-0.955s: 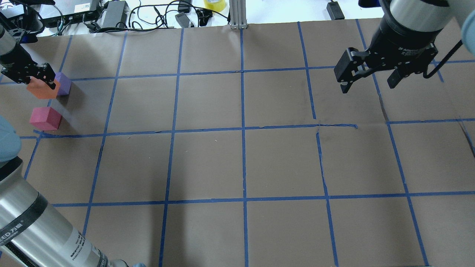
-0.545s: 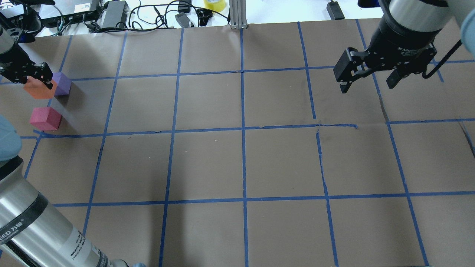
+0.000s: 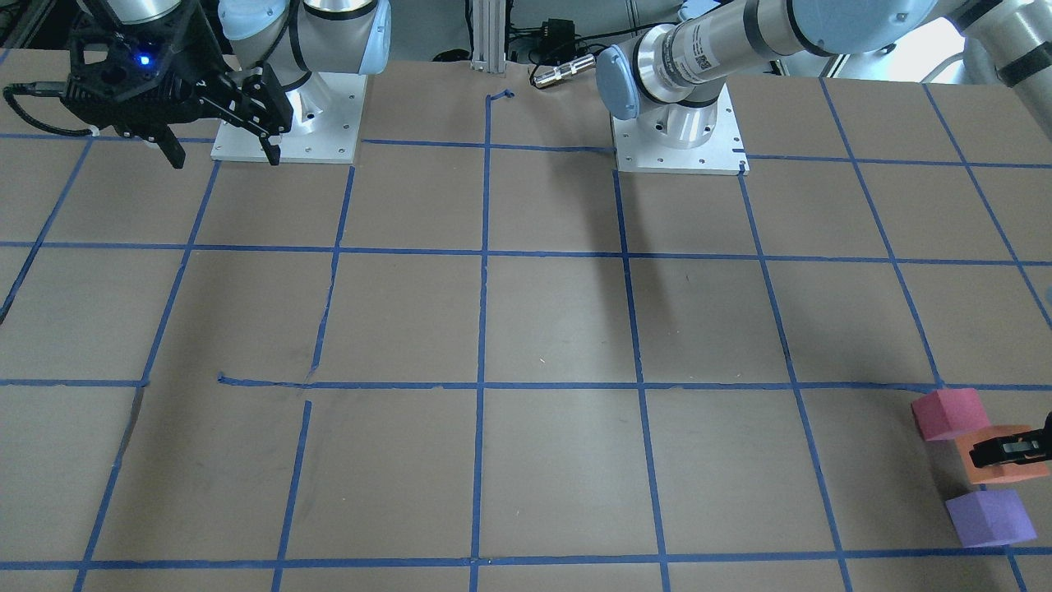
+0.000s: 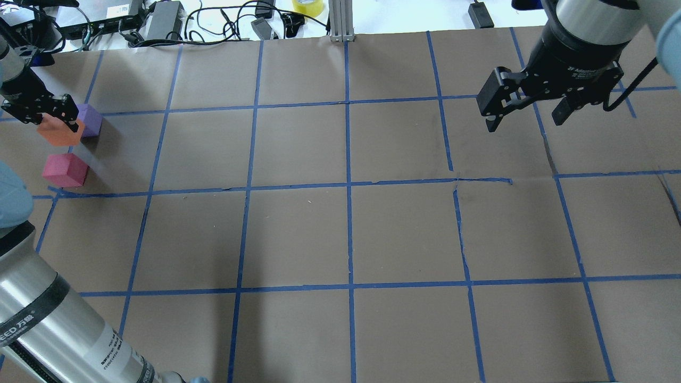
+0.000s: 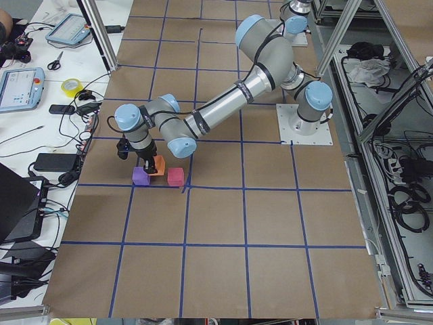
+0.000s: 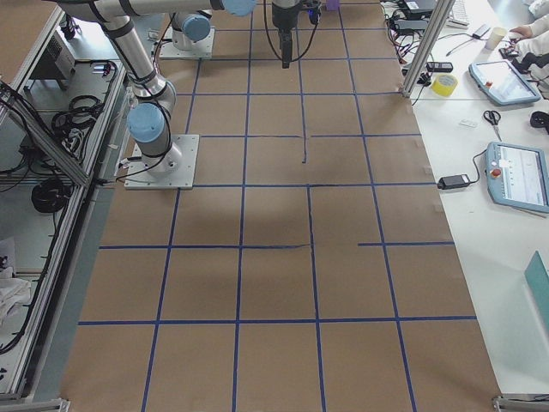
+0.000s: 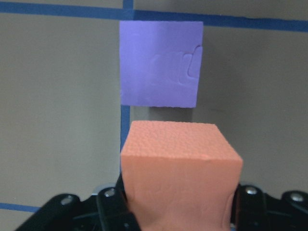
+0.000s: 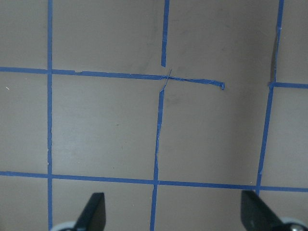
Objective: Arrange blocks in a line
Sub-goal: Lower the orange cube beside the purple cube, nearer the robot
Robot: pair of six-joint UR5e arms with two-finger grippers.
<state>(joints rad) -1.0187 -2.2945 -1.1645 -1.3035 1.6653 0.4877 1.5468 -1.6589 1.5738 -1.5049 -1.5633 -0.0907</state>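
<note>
My left gripper [image 4: 49,114] is shut on the orange block [image 4: 59,133] at the table's far left. In the left wrist view the orange block [image 7: 180,175] fills the space between the fingers, with the purple block [image 7: 161,62] lying just beyond it. The purple block [image 4: 91,120] sits close to the orange one on its far right side. The pinkish red block [image 4: 65,170] lies apart, nearer to me. In the front-facing view the pinkish red [image 3: 949,413], orange [image 3: 1001,470] and purple [image 3: 989,518] blocks stand roughly in a row. My right gripper [image 4: 524,119] is open and empty, high at the far right.
Brown paper with a blue tape grid [image 4: 348,186] covers the table. Cables, power bricks and a yellow tape roll [image 4: 307,6] lie beyond the far edge. An aluminium post [image 4: 340,21] stands at the far middle. The two arm bases [image 3: 678,136] are bolted at the robot's side.
My left gripper with the orange block shifted slightly left, then back and a little nearer the pinkish red block. The right gripper drifted slightly away from me. The other blocks stayed put.
</note>
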